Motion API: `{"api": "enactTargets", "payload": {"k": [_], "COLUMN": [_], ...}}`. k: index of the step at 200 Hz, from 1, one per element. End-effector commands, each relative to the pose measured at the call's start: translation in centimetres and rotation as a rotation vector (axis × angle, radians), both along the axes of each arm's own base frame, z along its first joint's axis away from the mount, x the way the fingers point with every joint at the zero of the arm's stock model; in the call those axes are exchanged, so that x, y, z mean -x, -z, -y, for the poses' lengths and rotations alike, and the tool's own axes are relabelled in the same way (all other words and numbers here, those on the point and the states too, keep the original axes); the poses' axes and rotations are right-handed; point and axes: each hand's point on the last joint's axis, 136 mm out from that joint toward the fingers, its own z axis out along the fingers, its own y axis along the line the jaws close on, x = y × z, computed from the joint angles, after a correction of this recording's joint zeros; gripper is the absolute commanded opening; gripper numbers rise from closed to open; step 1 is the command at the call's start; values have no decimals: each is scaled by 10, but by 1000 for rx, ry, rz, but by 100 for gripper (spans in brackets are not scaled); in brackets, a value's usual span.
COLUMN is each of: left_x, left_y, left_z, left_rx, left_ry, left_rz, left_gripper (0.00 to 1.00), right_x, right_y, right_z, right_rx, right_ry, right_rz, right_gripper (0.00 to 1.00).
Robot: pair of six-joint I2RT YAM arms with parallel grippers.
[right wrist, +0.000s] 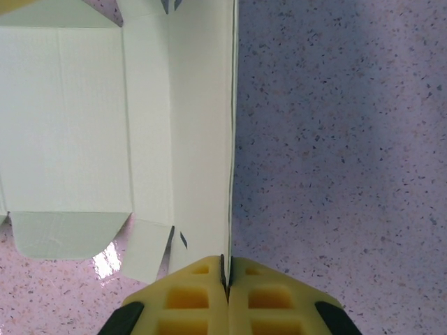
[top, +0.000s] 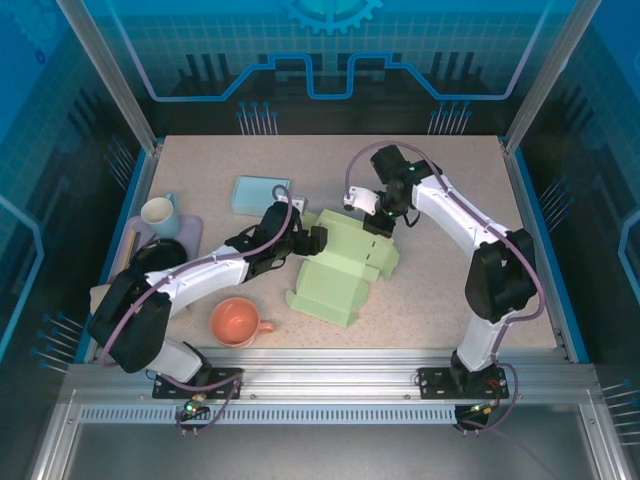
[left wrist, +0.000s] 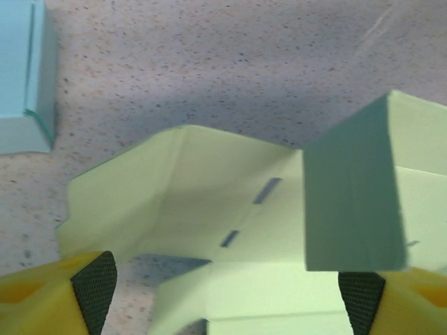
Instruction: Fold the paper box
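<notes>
Reaching inward, right jaws pinching paper box (top: 340, 280) edge, left jaws wide, empty

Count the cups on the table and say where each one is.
2. A pale mug stands at the far left; an orange cup sits near the front edge, left of the green paper box. The arms might hide another.

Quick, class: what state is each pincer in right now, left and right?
Left pincer: open, gripping nothing.
Right pincer: closed on an edge of the paper box.
</notes>
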Motion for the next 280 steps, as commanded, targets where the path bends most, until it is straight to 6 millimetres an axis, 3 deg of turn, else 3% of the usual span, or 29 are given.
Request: {"api": "enactTargets", "payload": {"k": [1,72,119,147,189,232,252,280], "left_x": [-8,4,9,10,18,23,22,23], "left_y": [8,59,73,69,44,28,20,16], "left_z": [-5,-9,25,34,48,53,43,3], "left_rx": [-17,-7,132,170,244,259,229,115], "left_ry": [-22,-42,38,53,112,131,101,-34], "left_rz": [21,-107,-215,-244,-228,-206,-175,-105], "left_gripper": [90,90,88,83,67,68,72,73], "right_x": [0,-14,-18,-20,-26,-31,-36,-53], "right_y": [5,25,29,30,33,35,35,28], "right_z": [-1,7,11,11,16,19,22,29], "right_rx": [-25,-22,-11,-8,14,20,36,92], "right_ry": [2,39,60,62,84,92,88,103], "right_rz": [-35,-68,-66,-61,-40,-16,39,212], "right_gripper": [0,0,0,0,0,0,0,0]}}
